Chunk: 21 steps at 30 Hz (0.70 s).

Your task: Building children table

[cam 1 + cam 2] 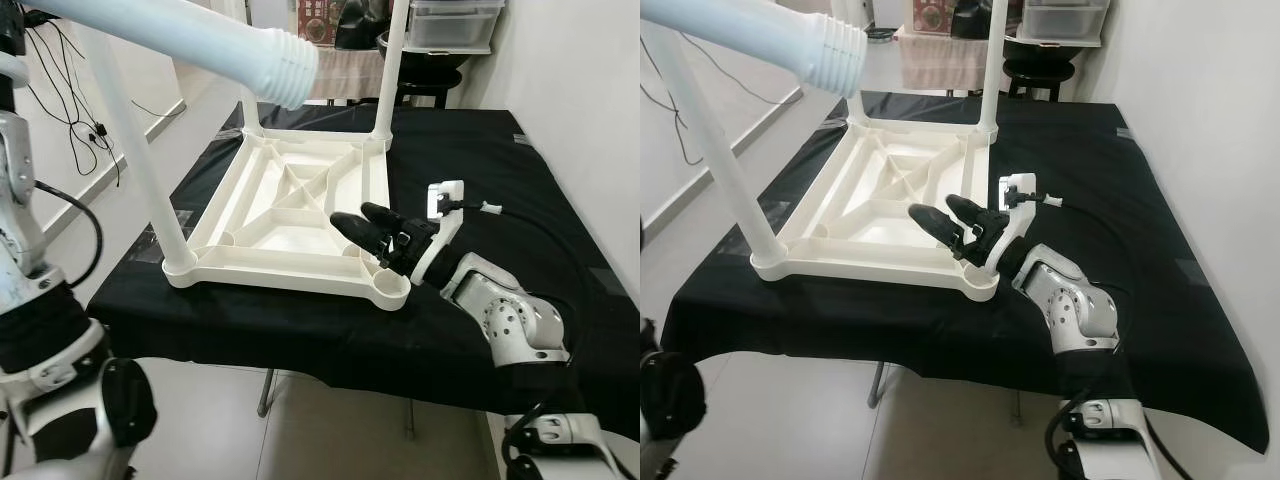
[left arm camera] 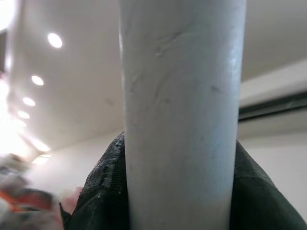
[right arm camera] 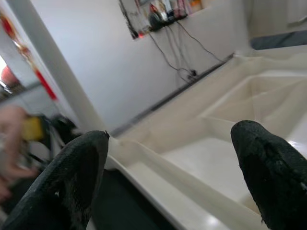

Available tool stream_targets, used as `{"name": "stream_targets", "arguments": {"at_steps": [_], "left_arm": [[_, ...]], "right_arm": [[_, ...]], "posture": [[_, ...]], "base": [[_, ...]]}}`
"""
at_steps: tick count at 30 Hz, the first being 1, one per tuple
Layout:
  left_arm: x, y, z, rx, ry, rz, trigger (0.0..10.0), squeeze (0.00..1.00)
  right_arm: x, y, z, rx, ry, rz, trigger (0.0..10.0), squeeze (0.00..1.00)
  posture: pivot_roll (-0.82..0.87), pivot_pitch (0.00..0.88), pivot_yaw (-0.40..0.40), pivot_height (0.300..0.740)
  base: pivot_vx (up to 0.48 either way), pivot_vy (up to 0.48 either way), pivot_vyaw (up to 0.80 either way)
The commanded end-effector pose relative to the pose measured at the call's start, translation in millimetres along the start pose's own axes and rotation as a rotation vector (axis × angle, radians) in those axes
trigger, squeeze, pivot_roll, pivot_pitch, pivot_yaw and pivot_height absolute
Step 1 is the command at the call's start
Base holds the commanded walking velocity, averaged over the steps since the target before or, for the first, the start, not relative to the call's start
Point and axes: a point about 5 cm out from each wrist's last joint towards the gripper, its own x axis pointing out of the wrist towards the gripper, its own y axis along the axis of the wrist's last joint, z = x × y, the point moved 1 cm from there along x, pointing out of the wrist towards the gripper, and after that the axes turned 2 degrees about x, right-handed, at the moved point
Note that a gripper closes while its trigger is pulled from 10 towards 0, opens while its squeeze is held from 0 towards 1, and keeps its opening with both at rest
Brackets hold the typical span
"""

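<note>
The white plastic children's table top (image 1: 290, 215) lies upside down on the black-covered table (image 1: 500, 160). Three white legs stand in its corners: near left (image 1: 140, 160), far left (image 1: 247, 112) and far right (image 1: 390, 70). The near right corner socket (image 1: 390, 288) holds no leg. A loose white leg (image 1: 200, 40) hangs high at the near left, its threaded end (image 1: 290, 65) pointing right and down. My left gripper (image 2: 180, 196) is shut on that leg. Just above the near right corner, my right gripper (image 1: 356, 216) is open with nothing between its fingers (image 3: 72, 177).
The black table's front edge (image 1: 300, 345) is close to me, with bare floor below. A white wall (image 1: 590, 100) runs along the right. Cables (image 1: 70, 110) hang down the wall at the left. A stool and a storage box (image 1: 450, 25) stand behind the table.
</note>
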Motion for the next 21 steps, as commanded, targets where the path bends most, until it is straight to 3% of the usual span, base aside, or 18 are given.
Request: {"name": "stream_targets", "arguments": {"at_steps": [1,2,3,4,5,7,13,14,18,19,21], "left_arm": [[0.6,-10,-0.2,0.094,0.014,-0.069,0.0,0.00],[0.6,-10,-0.2,0.094,0.014,-0.069,0.0,0.00],[-1.1,-23,-4.8,0.201,0.037,-0.151,0.0,0.00],[-1.1,-23,-4.8,0.201,0.037,-0.151,0.0,0.00],[-4.9,-36,-10.1,0.275,0.052,-0.227,0.0,0.00],[-13.3,-56,-16.9,0.315,0.065,-0.323,0.0,0.00],[-23.9,-76,-17.1,0.204,0.057,-0.386,0.0,0.00],[-35.6,-97,-16.3,0.218,0.035,-0.488,0.0,0.00],[-41.0,-105,-17.2,0.214,0.038,-0.525,0.0,0.00],[-53.0,-122,-18.7,0.190,0.040,-0.600,0.0,0.00],[-56.9,-128,-19.0,0.178,0.041,-0.626,0.0,0.00]], "right_arm": [[-1.3,-2,-1.7,-0.077,0.018,-0.031,10.0,1.00],[-1.3,-2,-1.7,-0.077,0.018,-0.031,10.0,1.00],[-5.1,5,-4.0,-0.184,0.065,-0.058,10.0,1.00],[-5.1,5,-4.0,-0.184,0.065,-0.058,10.0,1.00],[-8.1,12,-7.3,-0.271,0.115,-0.084,10.0,1.00],[-14.5,23,-17.3,-0.364,0.233,-0.117,10.0,1.00],[-22.7,31,-34.2,-0.392,0.398,-0.136,10.0,1.00],[-18.7,37,-43.0,-0.417,0.448,-0.113,10.0,1.00],[-15.2,38,-48.9,-0.418,0.475,-0.100,10.0,1.00],[-2.0,28,-65.4,-0.437,0.522,-0.108,10.0,1.00],[3.3,23,-71.1,-0.445,0.532,-0.113,10.0,1.00]], "posture": [[-0.05,0.044,0.008,0.740],[-0.05,0.044,0.008,0.740],[-0.05,0.044,0.009,0.740],[-0.05,0.044,0.009,0.740],[-0.05,0.044,0.008,0.740],[-0.05,0.044,0.008,0.740],[-0.05,0.039,0.007,0.740],[-0.05,0.037,0.009,0.740],[-0.05,0.035,0.008,0.740],[-0.04,0.035,0.012,0.740],[-0.04,0.035,0.012,0.740]], "base": [[0.000,0.000,0.00],[0.000,0.000,0.00],[0.000,0.000,0.00],[0.000,0.000,0.00],[0.000,0.000,0.00],[0.000,0.000,0.00],[0.000,0.000,0.00],[0.000,0.000,0.00],[0.000,0.000,0.00],[0.000,0.000,0.00],[0.000,0.000,0.00]]}}
